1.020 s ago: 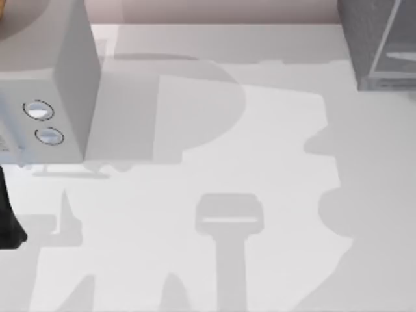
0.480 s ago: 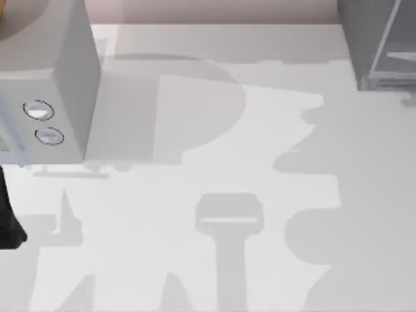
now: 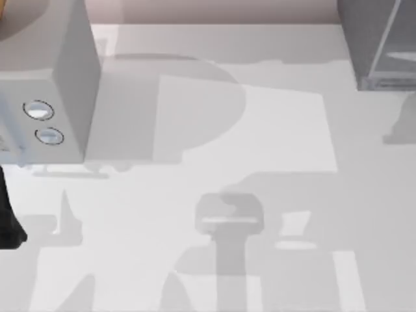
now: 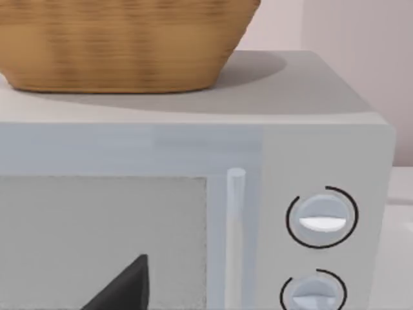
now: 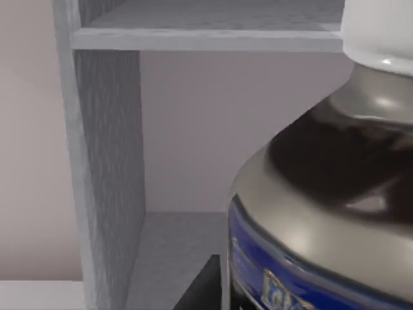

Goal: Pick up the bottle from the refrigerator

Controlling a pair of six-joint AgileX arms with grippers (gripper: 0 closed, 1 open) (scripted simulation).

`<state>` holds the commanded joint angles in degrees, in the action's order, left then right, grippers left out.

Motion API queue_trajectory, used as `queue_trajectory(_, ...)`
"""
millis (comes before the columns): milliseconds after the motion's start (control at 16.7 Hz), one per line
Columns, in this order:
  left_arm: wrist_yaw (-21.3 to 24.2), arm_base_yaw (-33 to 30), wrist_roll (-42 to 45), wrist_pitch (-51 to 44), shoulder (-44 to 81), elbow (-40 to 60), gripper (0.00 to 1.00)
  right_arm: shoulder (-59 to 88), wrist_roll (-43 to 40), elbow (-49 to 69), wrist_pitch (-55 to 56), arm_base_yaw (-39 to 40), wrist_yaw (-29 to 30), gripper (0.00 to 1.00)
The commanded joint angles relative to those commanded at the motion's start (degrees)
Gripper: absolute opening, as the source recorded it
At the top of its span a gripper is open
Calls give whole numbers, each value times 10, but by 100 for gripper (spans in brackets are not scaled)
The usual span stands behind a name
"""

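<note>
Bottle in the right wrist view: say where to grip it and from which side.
Grip the dark glossy blue-labelled bottle around its wide round body at the label; its shoulder slopes toward the white cap. Come level toward the grey refrigerator's open front: a side wall and a shelf are behind the bottle.

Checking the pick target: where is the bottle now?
In the right wrist view, the bottle is held in the right gripper, in front of the refrigerator and its shelf.

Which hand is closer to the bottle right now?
Right. The right hand holds the bottle in front of the refrigerator; the left hand is at the table's left side, facing the grey box with two dials.
</note>
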<state>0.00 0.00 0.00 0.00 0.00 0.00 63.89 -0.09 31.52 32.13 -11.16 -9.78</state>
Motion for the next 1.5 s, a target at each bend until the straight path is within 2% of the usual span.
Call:
queue_trajectory(480, 0, 0, 0, 0, 0, 0, 100, -437, 1, -205, -208, 72, 64, 0)
queue_trajectory(720, 0, 0, 0, 0, 0, 0, 100, -584, 1, -281, -287, 100, 87, 0)
queue_trajectory(1140, 0, 0, 0, 0, 0, 0, 100, -639, 1, -315, -321, 112, 98, 0)
queue_trajectory(1500, 0, 0, 0, 0, 0, 0, 100, -577, 1, -283, -275, 131, 119, 0)
